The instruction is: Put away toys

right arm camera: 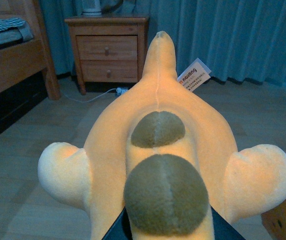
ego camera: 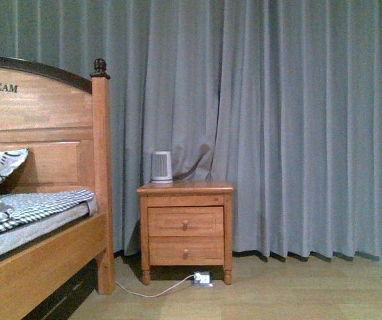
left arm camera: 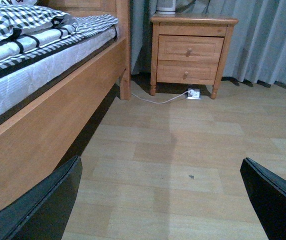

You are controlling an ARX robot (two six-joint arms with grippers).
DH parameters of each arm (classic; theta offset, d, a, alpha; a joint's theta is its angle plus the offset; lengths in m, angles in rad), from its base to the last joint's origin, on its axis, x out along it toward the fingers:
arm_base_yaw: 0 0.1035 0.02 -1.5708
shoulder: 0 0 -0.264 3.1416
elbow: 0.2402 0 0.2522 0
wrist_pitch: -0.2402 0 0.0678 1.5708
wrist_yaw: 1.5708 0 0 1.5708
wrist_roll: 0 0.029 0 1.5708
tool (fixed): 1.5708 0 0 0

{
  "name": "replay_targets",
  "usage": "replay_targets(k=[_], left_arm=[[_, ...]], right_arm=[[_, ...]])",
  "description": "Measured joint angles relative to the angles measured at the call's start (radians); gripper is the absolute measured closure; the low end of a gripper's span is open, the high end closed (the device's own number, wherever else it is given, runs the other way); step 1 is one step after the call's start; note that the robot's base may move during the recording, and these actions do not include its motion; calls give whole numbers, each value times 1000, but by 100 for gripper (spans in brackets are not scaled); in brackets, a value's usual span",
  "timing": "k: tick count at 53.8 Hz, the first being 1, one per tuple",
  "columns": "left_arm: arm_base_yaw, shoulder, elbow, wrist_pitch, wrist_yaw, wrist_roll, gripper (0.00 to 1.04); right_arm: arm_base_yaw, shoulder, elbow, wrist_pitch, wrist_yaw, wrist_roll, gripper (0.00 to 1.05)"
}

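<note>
A: Front camera first. Any toy?

B: None, and no arm either. There's a bed [ego camera: 37,260], a nightstand [ego camera: 185,227] with 2 drawers, a grey curtain [ego camera: 297,120] and a power strip [ego camera: 203,278] on the floor under the nightstand.

A: Left wrist camera?

B: The left tool [left arm camera: 160,167] is released. Its 2 dark fingers [left arm camera: 48,205] stand wide apart with nothing between them. The arm is low and angled along the floor [left arm camera: 192,130] beside the bed, towards the nightstand. I'd judge it spare for now.

A: And the right wrist?

B: That's where the plush toy [right arm camera: 157,95] is. It's orange-yellow with 2 olive patches and fills the picture, with a paper tag [right arm camera: 193,76] near its far end. The right tool [right arm camera: 167,232] looks clenched on its near end, though the plush hides most of the fingers. The body stretches away from the wrist and appears clear of the floor, so I'd say it's held for carrying.

A: Arm pose?

B: Roughly level, facing the nightstand. No storage place shows, so putting it away isn't done.
</note>
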Motion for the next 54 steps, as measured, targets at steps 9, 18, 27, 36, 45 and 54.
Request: replay_targets(k=[9,18,27,36,45,54], left_arm=[[0,0,0,0,0,0,6],[0,0,0,0,0,0,6],[0,0,0,0,0,0,6],[0,0,0,0,0,0,6],[0,0,0,0,0,0,6],[0,0,0,0,0,0,6]], right_arm=[[0,0,0,0,0,0,98],[0,0,0,0,0,0,98],[0,0,0,0,1,0,98],[0,0,0,0,1,0,98],[0,0,0,0,0,0,98],[0,0,0,0,1,0,98]])
